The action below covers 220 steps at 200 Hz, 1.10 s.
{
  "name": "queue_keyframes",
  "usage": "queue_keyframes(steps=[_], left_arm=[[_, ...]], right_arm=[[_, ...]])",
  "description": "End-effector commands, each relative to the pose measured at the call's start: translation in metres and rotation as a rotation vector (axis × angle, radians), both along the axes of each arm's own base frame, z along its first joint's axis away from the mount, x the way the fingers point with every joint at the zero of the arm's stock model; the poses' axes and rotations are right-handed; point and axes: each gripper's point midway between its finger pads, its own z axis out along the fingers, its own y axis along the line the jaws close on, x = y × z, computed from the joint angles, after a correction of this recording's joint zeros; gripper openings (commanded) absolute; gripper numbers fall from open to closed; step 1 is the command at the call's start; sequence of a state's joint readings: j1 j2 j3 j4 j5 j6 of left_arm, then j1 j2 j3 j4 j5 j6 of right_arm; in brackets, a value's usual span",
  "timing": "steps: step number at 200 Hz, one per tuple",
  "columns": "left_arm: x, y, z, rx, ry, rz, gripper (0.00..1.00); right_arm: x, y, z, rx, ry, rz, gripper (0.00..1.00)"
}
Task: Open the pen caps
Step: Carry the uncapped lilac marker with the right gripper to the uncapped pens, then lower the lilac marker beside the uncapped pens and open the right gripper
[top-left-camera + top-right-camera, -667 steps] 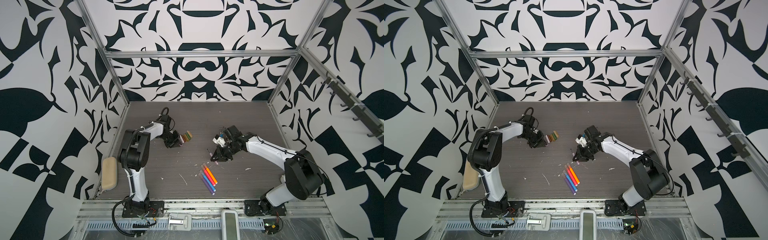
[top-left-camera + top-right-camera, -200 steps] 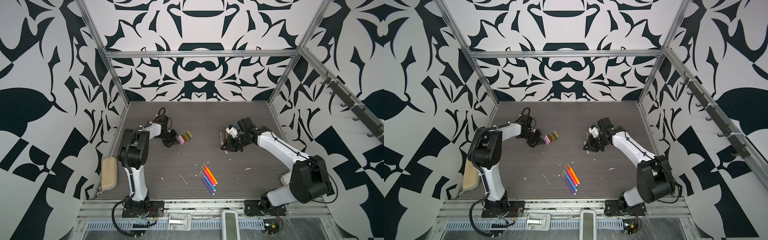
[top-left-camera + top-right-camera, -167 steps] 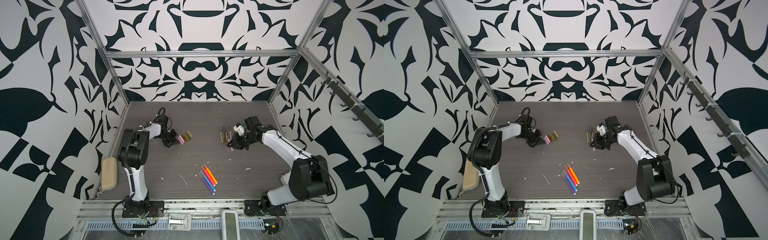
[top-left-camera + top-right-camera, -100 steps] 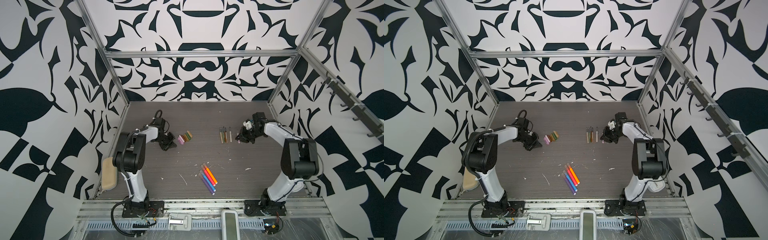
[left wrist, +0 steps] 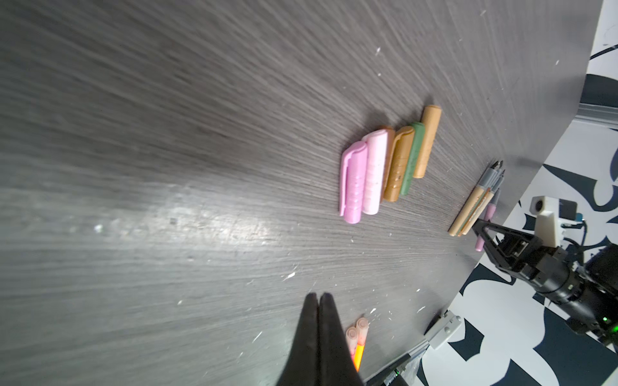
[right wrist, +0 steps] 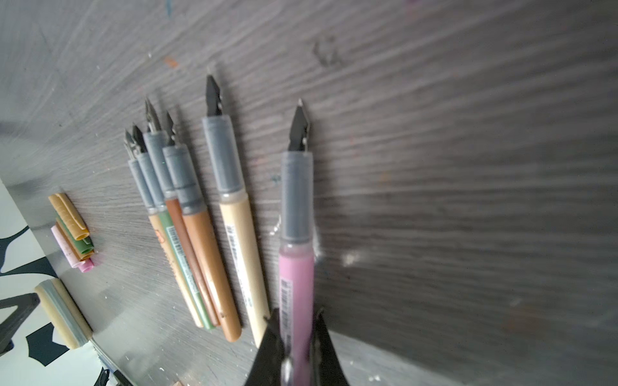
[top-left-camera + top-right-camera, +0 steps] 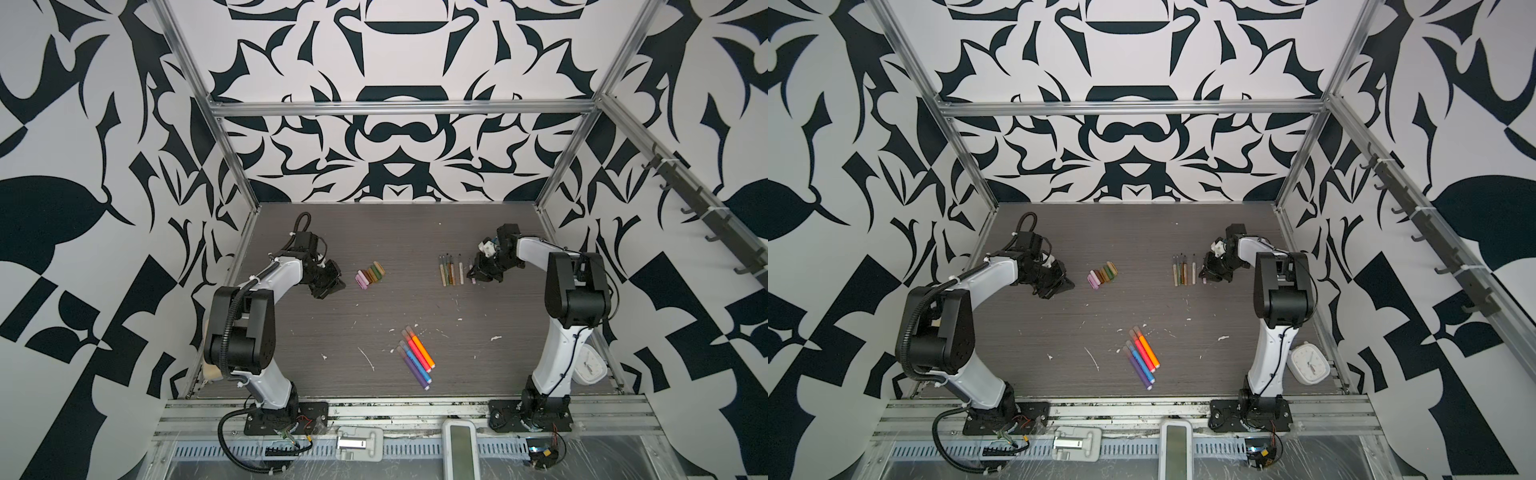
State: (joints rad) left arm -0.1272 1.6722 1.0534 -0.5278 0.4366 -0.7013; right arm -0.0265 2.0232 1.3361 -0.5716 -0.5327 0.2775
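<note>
Pen caps (image 7: 370, 274) lie in a tight pile, well apart from the row of uncapped pens (image 7: 450, 270), on the left arm's side of that row. More caps sit unopened on the capped markers (image 7: 417, 354), nearer the front edge than the row. Right gripper (image 6: 297, 315) is clamped on the pink pen body (image 6: 297, 267), just beside the row's tan pen (image 6: 242, 254). Left gripper (image 5: 317, 298) has jaws pressed together with nothing between, on the far side of the pile from the row. Risks, as a judgement: if the pink barrel is released tilted, it rolls into the row or knocks its bare nib (image 6: 299, 128), and a sideways pull-out could scatter the row. Right wrist view shows the grip and nib, where both top views give only a pink speck. Only the top views show the whole capped bunch; left wrist view catches two cap ends (image 5: 357, 329).
</note>
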Motion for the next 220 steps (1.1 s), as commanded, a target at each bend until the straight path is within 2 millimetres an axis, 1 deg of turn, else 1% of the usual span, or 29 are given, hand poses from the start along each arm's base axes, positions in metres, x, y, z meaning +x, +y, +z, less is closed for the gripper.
queue_keyframes(steps=[1,19,41,70,80,87,113,132,158,181,204,214,216,220], left_arm=[[-0.017,0.004,-0.003,-0.002,0.049,-0.022,0.00],[-0.016,0.008,-0.003,-0.001,0.051,-0.018,0.00],[-0.015,0.009,-0.004,-0.007,0.056,-0.015,0.00],[-0.014,0.009,-0.007,-0.008,0.065,-0.018,0.00],[-0.014,0.009,-0.008,-0.010,0.069,-0.018,0.00],[-0.015,0.009,-0.009,-0.010,0.073,-0.018,0.00],[-0.017,0.009,-0.010,-0.010,0.074,-0.014,0.00],[-0.018,0.009,-0.010,-0.012,0.072,-0.011,0.00],[-0.021,0.010,-0.009,-0.011,0.067,-0.003,0.00],[-0.022,0.010,-0.008,-0.017,0.056,0.007,0.00],[-0.018,0.010,0.002,-0.027,-0.011,0.036,0.00],[-0.014,0.011,0.008,-0.032,-0.055,0.053,0.00],[-0.013,0.011,0.010,-0.035,-0.069,0.058,0.00],[-0.011,0.011,0.013,-0.041,-0.091,0.065,0.00]], right_arm=[[0.012,-0.003,-0.001,-0.004,-0.027,0.015,0.03],[0.014,-0.001,0.000,0.005,-0.029,0.009,0.09],[0.015,-0.001,0.002,0.010,-0.036,0.014,0.23],[0.014,0.000,0.005,0.011,-0.042,0.020,0.29],[0.013,0.000,0.006,0.020,-0.041,0.019,0.34],[0.013,0.002,0.006,0.030,-0.043,0.024,0.37],[0.013,0.005,0.009,0.051,-0.048,0.025,0.37],[0.016,0.008,0.013,0.074,-0.053,0.027,0.33],[0.019,0.010,0.020,0.094,-0.068,0.018,0.33],[0.016,0.011,0.026,0.102,-0.071,0.015,0.30],[0.005,0.012,0.038,0.082,-0.080,0.002,0.27],[-0.006,0.018,0.045,0.062,-0.088,0.018,0.27],[-0.008,0.020,0.048,0.056,-0.099,0.025,0.27],[-0.015,0.025,0.051,0.045,-0.100,0.042,0.27]])
